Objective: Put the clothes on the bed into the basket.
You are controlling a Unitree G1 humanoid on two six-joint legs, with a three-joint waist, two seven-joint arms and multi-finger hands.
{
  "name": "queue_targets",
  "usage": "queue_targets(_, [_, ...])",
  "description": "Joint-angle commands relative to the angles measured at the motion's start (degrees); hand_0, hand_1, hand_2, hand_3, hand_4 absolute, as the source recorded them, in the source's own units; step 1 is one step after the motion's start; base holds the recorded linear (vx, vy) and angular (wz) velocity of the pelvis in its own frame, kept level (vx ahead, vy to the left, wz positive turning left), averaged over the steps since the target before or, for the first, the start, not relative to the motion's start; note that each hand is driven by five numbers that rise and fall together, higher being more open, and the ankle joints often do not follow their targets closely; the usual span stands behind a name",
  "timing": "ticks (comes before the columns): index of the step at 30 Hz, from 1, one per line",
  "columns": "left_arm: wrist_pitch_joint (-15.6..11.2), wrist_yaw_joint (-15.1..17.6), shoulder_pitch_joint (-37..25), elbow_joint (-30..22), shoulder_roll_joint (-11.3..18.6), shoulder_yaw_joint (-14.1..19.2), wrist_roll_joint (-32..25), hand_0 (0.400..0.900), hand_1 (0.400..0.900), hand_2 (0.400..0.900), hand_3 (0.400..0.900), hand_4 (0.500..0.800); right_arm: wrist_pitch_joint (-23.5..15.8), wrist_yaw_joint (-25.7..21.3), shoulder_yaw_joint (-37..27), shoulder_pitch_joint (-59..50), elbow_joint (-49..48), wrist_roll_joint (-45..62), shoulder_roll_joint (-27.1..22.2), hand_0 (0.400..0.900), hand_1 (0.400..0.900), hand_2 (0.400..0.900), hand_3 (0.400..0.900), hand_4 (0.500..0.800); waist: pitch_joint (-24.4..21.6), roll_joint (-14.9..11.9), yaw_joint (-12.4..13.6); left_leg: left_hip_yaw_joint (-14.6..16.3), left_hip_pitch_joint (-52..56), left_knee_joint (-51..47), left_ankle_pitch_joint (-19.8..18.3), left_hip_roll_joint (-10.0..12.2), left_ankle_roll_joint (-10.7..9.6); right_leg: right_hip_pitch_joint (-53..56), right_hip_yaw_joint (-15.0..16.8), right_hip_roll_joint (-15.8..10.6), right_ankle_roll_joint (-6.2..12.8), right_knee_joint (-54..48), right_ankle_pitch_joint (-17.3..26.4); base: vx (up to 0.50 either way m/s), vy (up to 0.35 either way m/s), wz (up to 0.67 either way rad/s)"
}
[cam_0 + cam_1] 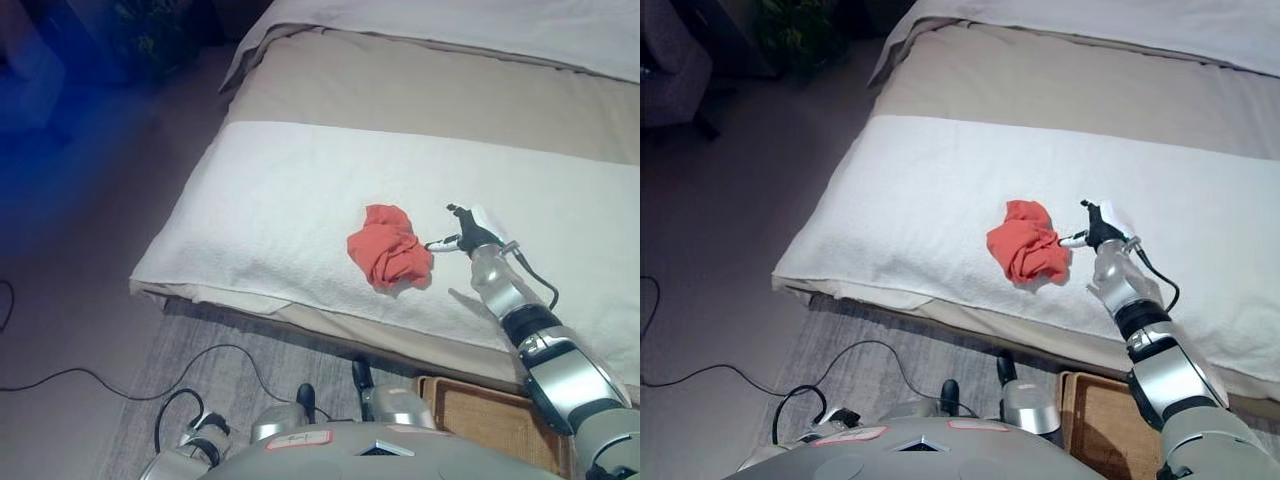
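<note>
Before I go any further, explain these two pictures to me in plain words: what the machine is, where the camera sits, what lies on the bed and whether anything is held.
This is a two-legged humanoid robot with two arms ending in dark hands. Both pictures come from a stereo camera on its head, looking down, so they show one scene from two close spots.

In front is a bed with a white cover. On it lies one crumpled red-orange garment. The robot's right hand reaches over the bed just right of the garment, fingers spread, one fingertip pointing at the cloth. It holds nothing yet.

The left hand hangs beside the body at the bottom; its fingers are too unclear to judge.

A brown woven basket sits on the floor beside the bed, at lower right, partly hidden by the right arm.
</note>
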Motion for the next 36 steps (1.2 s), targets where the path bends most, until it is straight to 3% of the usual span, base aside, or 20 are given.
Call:
queue_targets(1, [1.71, 2.24, -2.58, 2.77, 2.17, -3.73, 0.35, 0.9, 0.9, 0.9, 0.9, 0.8, -0.71, -4.08, 3.26, -11.95, 5.66, -3.39, -0.21, 0.9, 0.9, 0.9, 0.9, 0.8, -1.48, 2.58, 1.0, 2.35, 0.78, 0.53, -2.57, -4.16, 1.84, -4.79, 5.06, -1.25, 1.58, 3.23, -2.52, 0.06, -0.052, 0.31])
queue_targets(7, [0.64, 2.43, -2.33, 1.99, 1.55, -5.93, -0.79, 0.9, 0.9, 0.9, 0.9, 0.8, 0.07, -3.43, 5.84, -15.99, 14.42, -4.76, -1.01, 0.9, 0.9, 0.9, 0.9, 0.8, -1.22, 7.82, 2.3, 1.04, -2.06, 0.3, -1.0, -4.48, 1.17, -5.47, 3.51, -2.7, 1.57, 0.61, -2.04, 0.06, -0.046, 0.24])
queue_targets(10, [0.37, 2.5, -2.6, 2.03, 1.48, -6.4, -1.15, 0.9, 0.9, 0.9, 0.9, 0.8, 0.24, -2.76, 6.6, -15.98, 16.36, -4.76, -0.82, 0.9, 0.9, 0.9, 0.9, 0.8, -1.29, 9.11, 2.54, 1.32, -2.9, -0.21, -0.07, -4.14, 0.67, -5.94, 3.04, -2.87, 1.51, 0.05, -1.99, 0.05, -0.056, 0.17])
queue_targets(22, [1.67, 4.61, -7.36, 3.8, 1.19, -4.32, -2.47, 0.9, 0.9, 0.9, 0.9, 0.8, 0.3, -1.47, 7.83, -8.41, 19.66, -7.09, 1.99, 0.9, 0.9, 0.9, 0.9, 0.8, -0.14, 9.02, 0.84, 2.46, -5.51, -0.4, -0.43, -3.33, 0.27, -9.28, 3.64, -1.89, 0.92, -0.01, -2.23, 0.02, -0.038, 0.0])
queue_targets(26, [1.5, 4.92, -8.18, 3.98, 1.26, -4.12, -2.98, 0.9, 0.9, 0.9, 0.9, 0.8, 0.15, -1.56, 7.84, -8.67, 20.23, -6.58, 3.22, 0.9, 0.9, 0.9, 0.9, 0.8, -0.2, 8.9, 1.31, 4.48, -8.69, -0.4, -0.04, -3.51, 0.26, -13.11, 4.73, -2.24, 1.19, -0.01, -0.92, -0.05, 0.001, -0.11])
queue_targets(36, [2.92, 7.03, -10.0, 4.45, 1.59, -3.06, -2.57, 0.9, 0.9, 0.9, 0.9, 0.8, -0.92, -2.84, 9.47, -5.47, 14.38, -5.5, 8.44, 0.9, 0.9, 0.9, 0.9, 0.8, 0.78, 7.57, 1.51, 5.79, -8.43, -0.4, -1.29, -2.92, 0.56, -13.28, 6.02, -0.96, 0.81, -0.01, -0.99, 0.02, -0.01, -0.09])
